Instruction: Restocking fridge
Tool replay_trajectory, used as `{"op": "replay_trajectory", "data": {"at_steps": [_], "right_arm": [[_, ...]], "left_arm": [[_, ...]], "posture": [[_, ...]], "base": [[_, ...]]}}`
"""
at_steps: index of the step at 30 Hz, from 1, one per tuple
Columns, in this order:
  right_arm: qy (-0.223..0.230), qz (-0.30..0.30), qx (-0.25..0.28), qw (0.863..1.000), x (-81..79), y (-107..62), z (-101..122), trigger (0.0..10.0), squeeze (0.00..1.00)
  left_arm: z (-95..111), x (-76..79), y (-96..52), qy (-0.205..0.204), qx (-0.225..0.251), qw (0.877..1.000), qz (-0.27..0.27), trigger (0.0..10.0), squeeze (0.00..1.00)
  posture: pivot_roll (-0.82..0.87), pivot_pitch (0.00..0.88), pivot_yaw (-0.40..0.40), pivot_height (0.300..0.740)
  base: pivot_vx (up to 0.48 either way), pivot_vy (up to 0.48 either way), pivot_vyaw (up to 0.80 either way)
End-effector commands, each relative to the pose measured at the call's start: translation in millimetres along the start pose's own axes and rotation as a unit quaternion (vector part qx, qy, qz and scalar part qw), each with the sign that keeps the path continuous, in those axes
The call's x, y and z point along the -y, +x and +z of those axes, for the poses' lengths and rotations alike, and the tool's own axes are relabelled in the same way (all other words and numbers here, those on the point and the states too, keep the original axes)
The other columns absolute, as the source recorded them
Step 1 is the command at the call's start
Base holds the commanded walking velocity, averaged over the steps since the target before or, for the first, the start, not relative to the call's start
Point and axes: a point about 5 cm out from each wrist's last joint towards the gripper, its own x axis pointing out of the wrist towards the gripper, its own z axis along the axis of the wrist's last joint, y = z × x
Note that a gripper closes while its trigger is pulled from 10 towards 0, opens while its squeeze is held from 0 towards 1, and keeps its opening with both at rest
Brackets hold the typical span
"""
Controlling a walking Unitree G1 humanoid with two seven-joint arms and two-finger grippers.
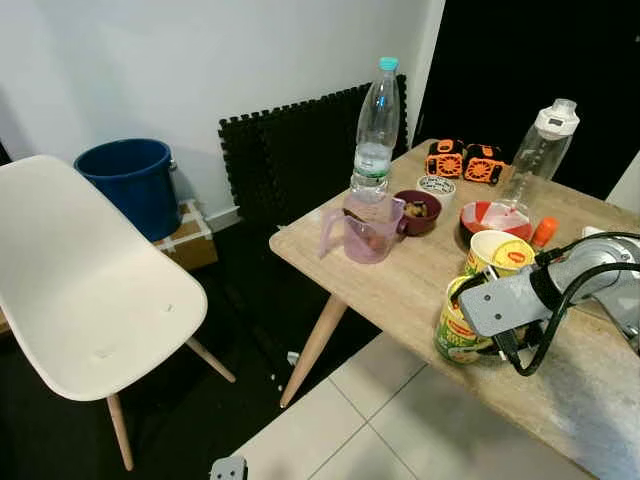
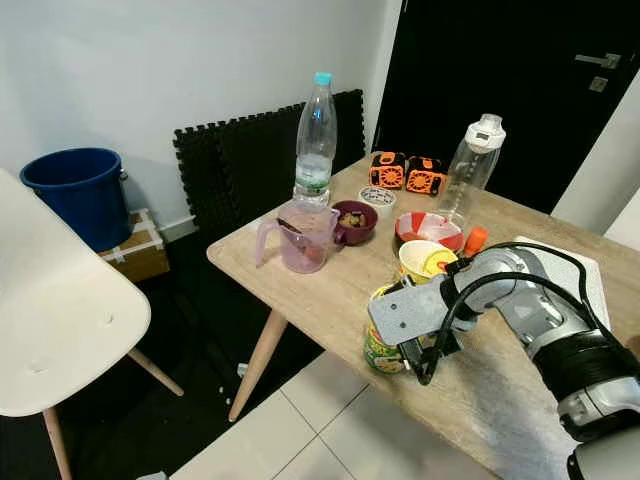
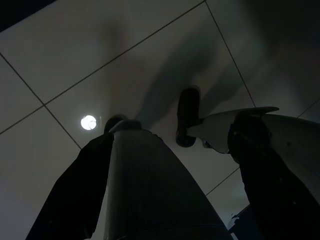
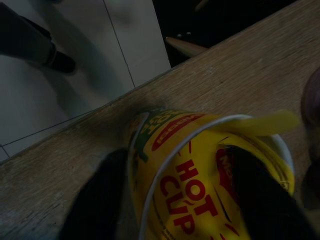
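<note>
Left arm hangs idle over the tiled floor; wrist view there is dark and I cannot tell how its fingers stand.

White chair [image 1: 90,280] far left, blue bucket [image 1: 135,180] behind it against the wall, well apart from the work.

Wooden table [image 1: 400,290]: at its left end, a clear purple jug [image 1: 365,232] with the tall water bottle [image 1: 376,125] just behind it. Small maroon bowl [image 1: 417,211] beside the jug.

Further right, near the table's front edge: yellow noodle cup [image 4: 200,175], upright, long axis vertical. A second cup [image 1: 497,252] stands just behind it.

My right gripper [image 4: 175,195] is at the front cup. Right wrist view shows one black finger on each side of the cup wall, cup between them. Fingers look closed around it, probably touching; how tight the grip is, not certain.

The cup sits straight ahead between the fingers. Right arm is the nearer one. Judgement: lift straight up, clear of the neighbouring cup, keep it level.
</note>
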Motion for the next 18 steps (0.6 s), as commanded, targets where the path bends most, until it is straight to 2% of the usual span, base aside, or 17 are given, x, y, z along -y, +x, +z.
{"op": "replay_trajectory", "data": {"at_steps": [1, 14, 18], "right_arm": [[-0.003, 0.006, -0.005, 1.0, 0.8, -4.3, -1.0, 0.0, 0.0], [-0.005, 0.031, -0.002, 1.0, -2.7, -13.7, 1.1, 0.0, 0.0], [0.004, 0.053, -0.003, 0.999, -8.2, -14.4, -0.5, 0.0, 0.0]], "left_arm": [[-5.2, 1.3, -0.5, -0.005, -0.007, 1.0, 0.002, 10.0, 0.0], [-4.9, 1.3, -0.4, -0.005, -0.007, 1.0, 0.003, 10.0, 0.0], [-4.9, 1.0, -0.4, -0.007, -0.007, 1.0, 0.004, 10.0, 0.0]], "posture": [[-0.09, 0.0, -0.064, 0.74], [-0.09, 0.0, -0.066, 0.74], [-0.09, 0.0, -0.067, 0.74]], "base": [[0.0, 0.0, 0.0], [0.0, 0.0, 0.0], [0.0, 0.0, 0.0]]}}
